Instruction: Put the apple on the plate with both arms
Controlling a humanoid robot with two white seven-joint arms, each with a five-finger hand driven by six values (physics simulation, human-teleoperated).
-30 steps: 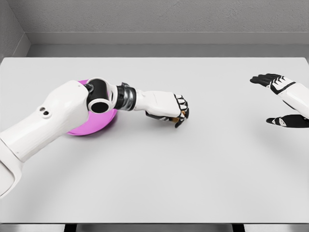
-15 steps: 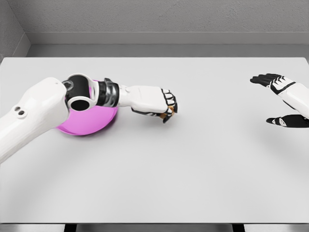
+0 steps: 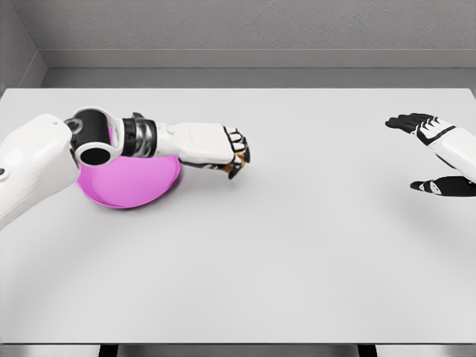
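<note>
Left hand: closed around apple, held just beside plate rim. Right hand: spread wide, nothing held.

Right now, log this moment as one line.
left hand: shut on apple, just right of plate | right hand: open, idle at right edge | apple not yet on plate

Magenta plate, white table, white-and-black left hand.

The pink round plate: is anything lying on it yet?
Nothing visible. The pink round plate shows bare where seen; the left hand, curled around something orange-brown, is beside its right rim.
</note>
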